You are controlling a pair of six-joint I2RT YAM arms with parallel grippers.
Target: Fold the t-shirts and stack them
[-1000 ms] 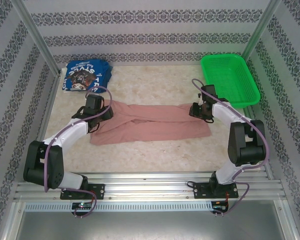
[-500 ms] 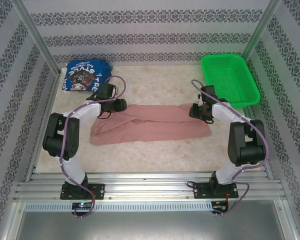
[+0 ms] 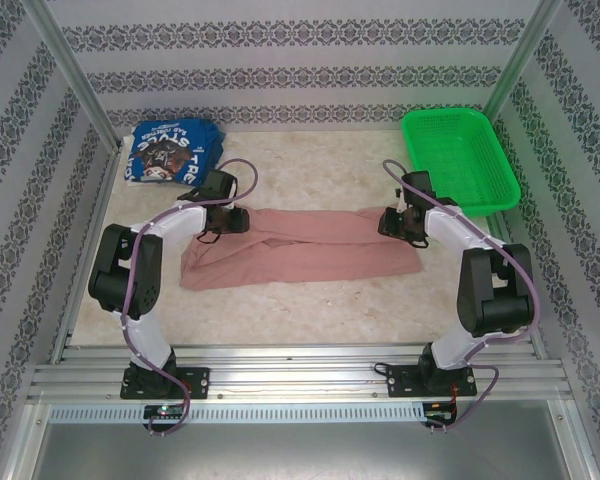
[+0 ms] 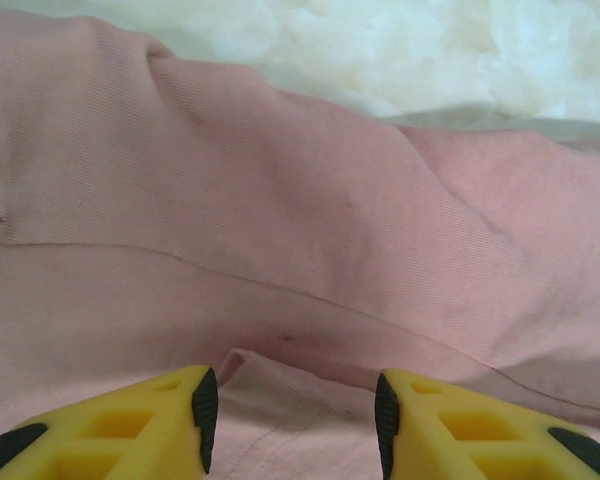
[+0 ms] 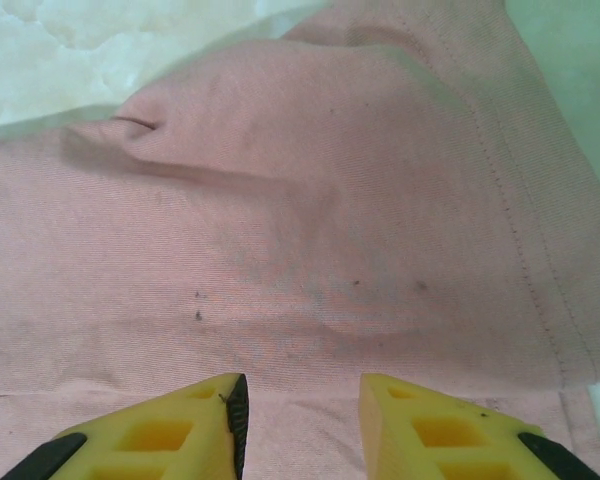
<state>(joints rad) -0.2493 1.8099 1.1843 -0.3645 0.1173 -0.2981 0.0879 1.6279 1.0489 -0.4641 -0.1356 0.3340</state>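
The pink t-shirt (image 3: 310,250) is seen spread in a long strip across the middle of the table (image 3: 310,300). At its far left corner the left gripper (image 4: 290,410) is lowered, fingers held partly apart, with a small fold of cloth raised between them but not clamped. At the far right corner the right gripper (image 5: 302,410) is held a little above the cloth, fingers somewhat apart; nothing is pinched. Beyond, the blue t-shirt (image 3: 170,150) is folded in the far left corner, and the green basket (image 3: 458,155) is placed far right.
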